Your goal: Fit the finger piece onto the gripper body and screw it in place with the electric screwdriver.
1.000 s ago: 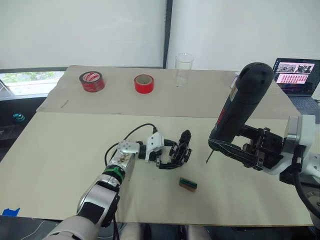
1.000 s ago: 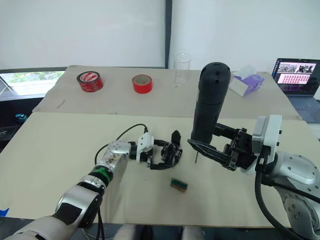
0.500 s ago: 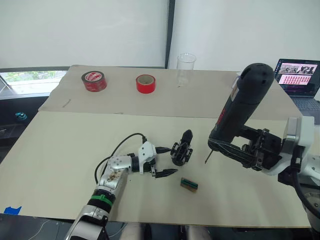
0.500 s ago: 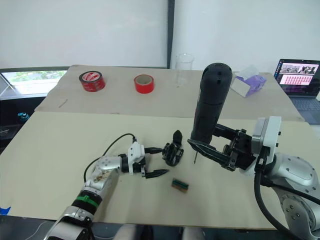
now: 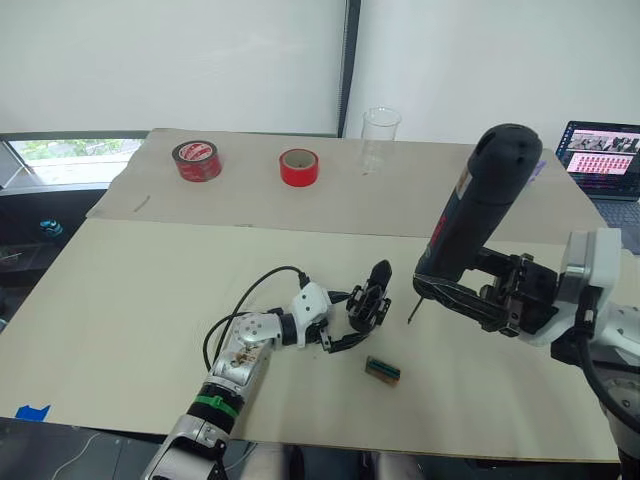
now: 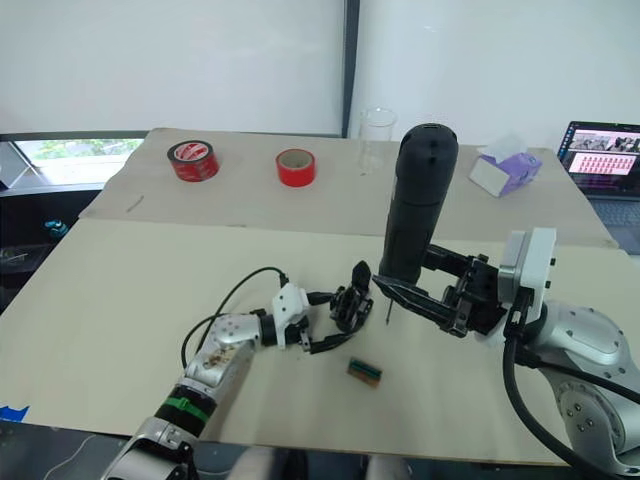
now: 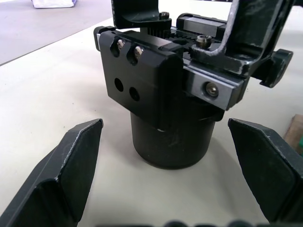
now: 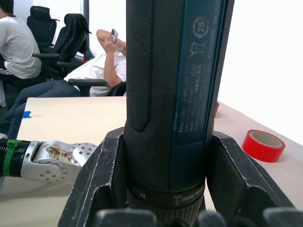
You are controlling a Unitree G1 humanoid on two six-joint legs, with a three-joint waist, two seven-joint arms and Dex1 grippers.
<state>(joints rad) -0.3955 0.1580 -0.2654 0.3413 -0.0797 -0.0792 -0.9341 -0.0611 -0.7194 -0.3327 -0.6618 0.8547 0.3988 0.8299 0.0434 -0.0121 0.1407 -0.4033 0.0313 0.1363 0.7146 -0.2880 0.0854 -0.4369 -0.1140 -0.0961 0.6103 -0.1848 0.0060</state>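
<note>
**Left hand spread around gripper body; right hand holding screwdriver upright**

The gripper body (image 5: pixel 367 305) sits on the desk (image 5: pixel 130 290), near its middle. The left hand (image 5: pixel 345 318) lies low on the desk, its fingers (image 7: pixel 71 163) spread wide to either side of the body's round base, not touching it in the left wrist view. The body's pointed finger sticks up and away from the hand.

The right hand (image 5: pixel 455 293) is pinching the electric screwdriver (image 5: pixel 477 208), pads pressed against both sides of the barrel. The tool stands nearly upright, tilted slightly, with its bit pointing down just right of the gripper body, above the desk.

A small green-brown block (image 5: pixel 382 369) lies near the body, toward the desk's front edge. Two red tape rolls (image 5: pixel 299 167) and a clear cup (image 5: pixel 379 139) stand at the far side.
</note>
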